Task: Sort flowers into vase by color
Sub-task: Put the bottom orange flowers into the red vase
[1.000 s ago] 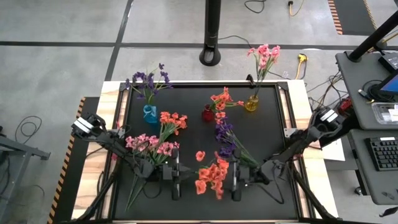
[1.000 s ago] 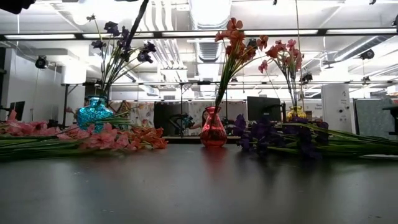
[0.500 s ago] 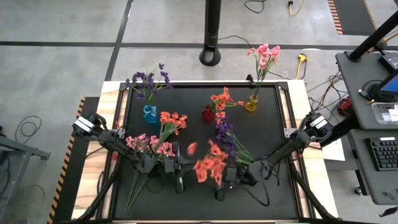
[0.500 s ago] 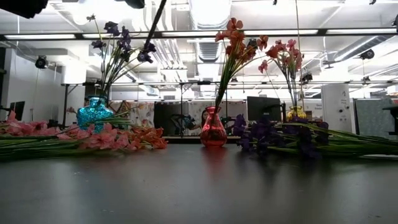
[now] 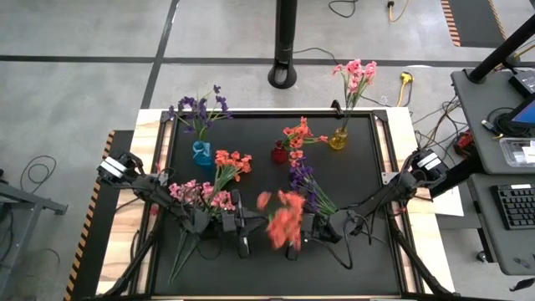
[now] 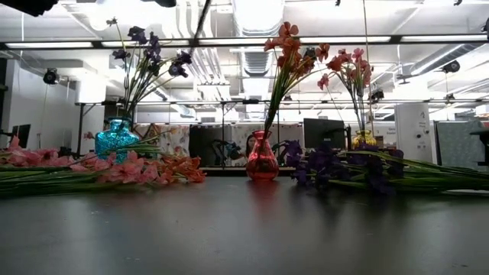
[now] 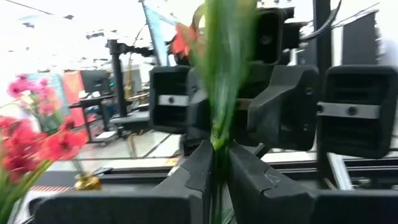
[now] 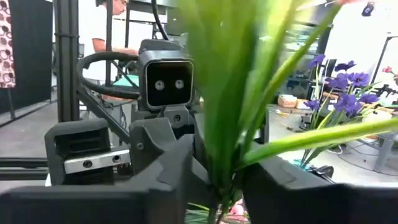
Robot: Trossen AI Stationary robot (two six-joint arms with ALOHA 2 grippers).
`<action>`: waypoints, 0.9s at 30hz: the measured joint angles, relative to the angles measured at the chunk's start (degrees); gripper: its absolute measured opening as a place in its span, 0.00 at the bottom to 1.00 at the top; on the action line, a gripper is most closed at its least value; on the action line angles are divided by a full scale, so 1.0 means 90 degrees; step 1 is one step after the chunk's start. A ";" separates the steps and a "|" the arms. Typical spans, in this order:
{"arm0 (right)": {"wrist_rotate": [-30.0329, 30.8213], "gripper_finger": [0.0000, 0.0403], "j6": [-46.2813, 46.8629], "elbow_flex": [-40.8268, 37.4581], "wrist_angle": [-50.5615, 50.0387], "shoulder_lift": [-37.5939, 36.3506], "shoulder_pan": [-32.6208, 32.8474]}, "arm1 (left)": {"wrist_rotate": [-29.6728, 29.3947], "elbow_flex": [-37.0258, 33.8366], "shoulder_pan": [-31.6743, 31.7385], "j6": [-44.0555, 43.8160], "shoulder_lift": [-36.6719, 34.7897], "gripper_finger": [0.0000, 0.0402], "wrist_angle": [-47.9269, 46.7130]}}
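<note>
Table (image 5: 351, 180): black, flowers lying at near left and centre. Both arms reach inward at near centre. Left gripper (image 7: 216, 163) and right gripper (image 8: 214, 180) each clench the stem of one coral sprig (image 5: 284, 221), blossoms upward, raised above the table. No writing legible.

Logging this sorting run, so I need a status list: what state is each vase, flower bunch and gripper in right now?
Blue vase: upright, holds purple flowers.
Red vase: upright, holds coral-red flowers.
Yellow vase: upright, holds pink flowers.
Pink sprigs: lying on the table.
Loose purple sprigs: lying on the table.
Coral-red sprig: lifted, stem gripped by both grippers.
Left gripper: shut on that stem.
Right gripper: shut on the same stem.
</note>
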 joint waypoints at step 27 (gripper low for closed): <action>0.0440 0.05 0.0757 0.0010 -0.3090 -0.2263 -0.1899 | -0.1401 0.0000 -0.0351 -0.0502 -0.0160 0.29 -0.2086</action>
